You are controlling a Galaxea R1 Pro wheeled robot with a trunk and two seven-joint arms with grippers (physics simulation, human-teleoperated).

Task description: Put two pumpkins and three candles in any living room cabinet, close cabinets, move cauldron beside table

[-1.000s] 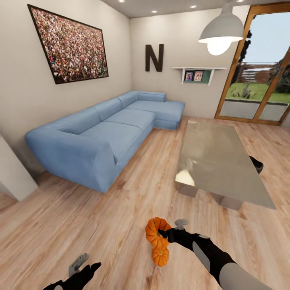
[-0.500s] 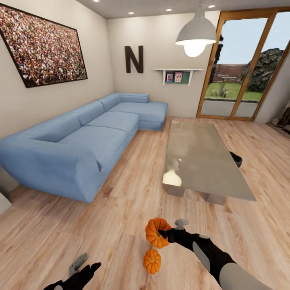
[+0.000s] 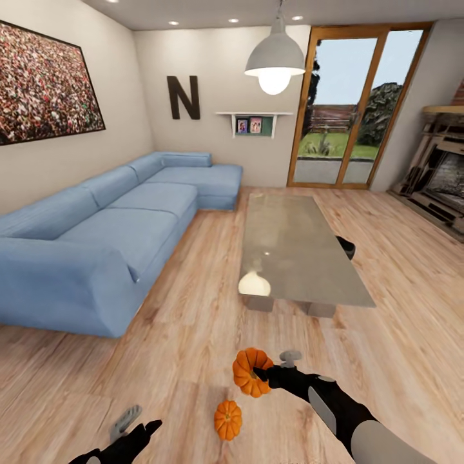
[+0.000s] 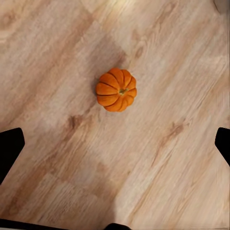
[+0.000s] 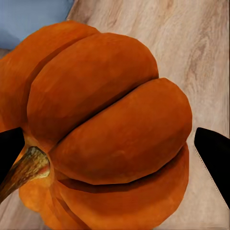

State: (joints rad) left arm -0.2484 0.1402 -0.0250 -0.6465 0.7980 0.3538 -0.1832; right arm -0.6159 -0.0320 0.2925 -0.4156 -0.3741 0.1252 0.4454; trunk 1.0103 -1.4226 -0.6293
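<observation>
My right gripper [image 3: 259,374] is shut on an orange ribbed pumpkin [image 3: 248,372], held above the wooden floor; up close the pumpkin [image 5: 105,129] sits between the black fingers [image 5: 214,160]. A second pumpkin [image 3: 228,419] lies on the floor just below and to the left of it. My left gripper [image 3: 136,423] hovers open at the lower left, and its wrist view looks down on that pumpkin [image 4: 116,89]. Ahead stands the glass-topped table [image 3: 293,251]. The black cauldron [image 3: 347,246] peeks out behind the table's right edge. The candles and cabinet are out of view.
A long blue corner sofa [image 3: 109,238] fills the left side. A pendant lamp [image 3: 274,61] hangs over the table. Glass doors [image 3: 341,109] are at the back, and a pale fireplace [image 3: 441,180] stands along the right wall. Open floor lies between sofa and table.
The camera has turned to the right, so the room has slid left in the picture. Both arms keep their place in it. The floor pumpkin now sits further left of the held one.
</observation>
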